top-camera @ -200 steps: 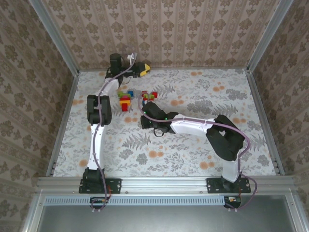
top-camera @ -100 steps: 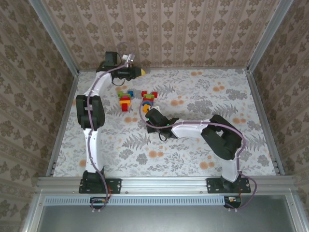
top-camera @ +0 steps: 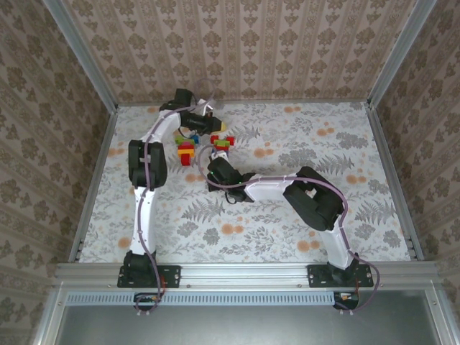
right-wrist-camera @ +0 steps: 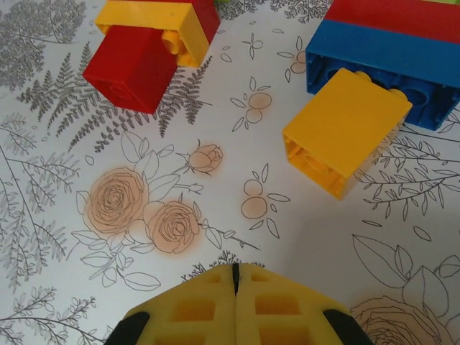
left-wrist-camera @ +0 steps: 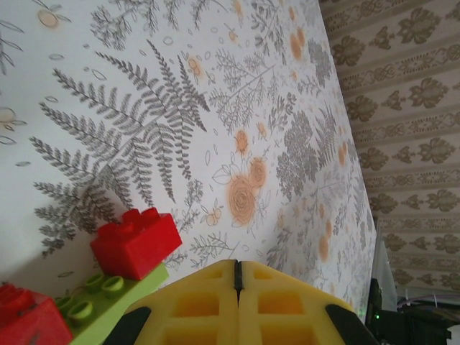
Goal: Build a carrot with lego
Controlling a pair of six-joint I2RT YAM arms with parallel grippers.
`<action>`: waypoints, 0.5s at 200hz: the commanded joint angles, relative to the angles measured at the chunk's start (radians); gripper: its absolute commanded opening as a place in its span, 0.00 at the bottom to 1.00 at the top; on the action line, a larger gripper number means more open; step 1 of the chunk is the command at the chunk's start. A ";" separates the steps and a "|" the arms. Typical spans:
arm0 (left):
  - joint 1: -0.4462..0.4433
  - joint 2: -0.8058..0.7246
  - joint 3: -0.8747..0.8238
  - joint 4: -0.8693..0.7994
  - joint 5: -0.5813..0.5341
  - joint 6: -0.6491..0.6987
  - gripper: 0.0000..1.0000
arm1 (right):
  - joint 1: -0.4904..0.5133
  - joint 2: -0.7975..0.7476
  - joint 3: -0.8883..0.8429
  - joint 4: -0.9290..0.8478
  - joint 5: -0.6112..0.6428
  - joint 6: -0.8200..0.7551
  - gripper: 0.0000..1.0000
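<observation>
1. Two grippers work over a floral-patterned table (top-camera: 309, 151), both in the upper middle of the top view.
2. Left gripper (left-wrist-camera: 238, 267): the yellow fingers are pressed flat together along one seam, with nothing between them. It sits at the bottom centre of the left wrist view.
3. At the lower left of that view, a red brick (left-wrist-camera: 136, 241) sits on one end of a green plate (left-wrist-camera: 118, 296), just beside the fingers. Contact cannot be confirmed. A corner red brick (left-wrist-camera: 25, 320) lies at the bottom left edge.
4. Right gripper (right-wrist-camera: 235, 272): the fingers are fully closed and hold nothing. It sits at the bottom centre of the right wrist view.
5. At the upper left of that view, a red square brick (right-wrist-camera: 133, 72) carries a yellow plate (right-wrist-camera: 154, 21).
6. At the centre right, a yellow brick (right-wrist-camera: 345, 129) lies at an angle against a blue brick (right-wrist-camera: 402, 61).
7. In the top view, the lego forms two small clusters: a left cluster (top-camera: 186, 149) and a right cluster (top-camera: 221, 142).
</observation>
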State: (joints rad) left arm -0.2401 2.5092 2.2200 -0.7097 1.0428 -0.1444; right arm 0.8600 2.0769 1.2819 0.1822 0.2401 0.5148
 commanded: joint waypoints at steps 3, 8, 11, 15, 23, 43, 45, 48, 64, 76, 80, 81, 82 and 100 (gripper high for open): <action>-0.010 0.007 0.015 -0.050 -0.002 0.067 0.00 | -0.016 0.012 0.017 0.017 -0.032 0.027 0.01; -0.010 0.007 0.005 -0.045 -0.003 0.067 0.00 | -0.020 0.011 0.016 0.014 -0.037 0.030 0.01; -0.010 0.007 -0.002 -0.041 -0.002 0.068 0.00 | -0.023 0.010 0.015 0.015 -0.039 0.033 0.01; -0.010 0.005 -0.011 -0.038 -0.003 0.067 0.00 | -0.025 0.007 0.012 0.017 -0.043 0.036 0.01; -0.010 0.003 -0.026 -0.034 -0.003 0.073 0.00 | -0.035 -0.004 0.005 0.023 -0.053 0.040 0.01; -0.009 -0.012 -0.071 -0.016 -0.010 0.078 0.00 | -0.061 -0.052 -0.023 0.035 -0.079 0.050 0.01; -0.010 -0.016 -0.079 -0.012 -0.010 0.079 0.00 | -0.064 -0.060 -0.027 0.034 -0.081 0.050 0.01; -0.009 -0.020 -0.087 -0.008 -0.012 0.079 0.00 | -0.069 -0.070 -0.034 0.036 -0.083 0.051 0.02; -0.008 -0.044 -0.123 0.000 -0.036 0.090 0.00 | -0.095 -0.148 -0.071 0.034 -0.089 0.050 0.02; -0.004 -0.049 -0.134 -0.004 -0.045 0.096 0.00 | -0.113 -0.208 -0.088 0.013 -0.090 0.042 0.02; -0.002 -0.051 -0.137 -0.001 -0.046 0.097 0.00 | -0.118 -0.226 -0.088 0.001 -0.093 0.037 0.02; -0.001 -0.051 -0.139 0.000 -0.046 0.097 0.00 | -0.120 -0.230 -0.088 -0.004 -0.094 0.036 0.02; -0.001 -0.050 -0.139 0.001 -0.046 0.096 0.00 | -0.120 -0.236 -0.089 -0.010 -0.094 0.034 0.02; 0.006 -0.049 -0.143 0.012 -0.046 0.095 0.00 | -0.136 -0.306 -0.090 -0.064 -0.089 0.009 0.03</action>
State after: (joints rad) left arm -0.2466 2.5092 2.0842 -0.7094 1.0054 -0.0841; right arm 0.7418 1.9064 1.1938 0.1619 0.1638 0.5484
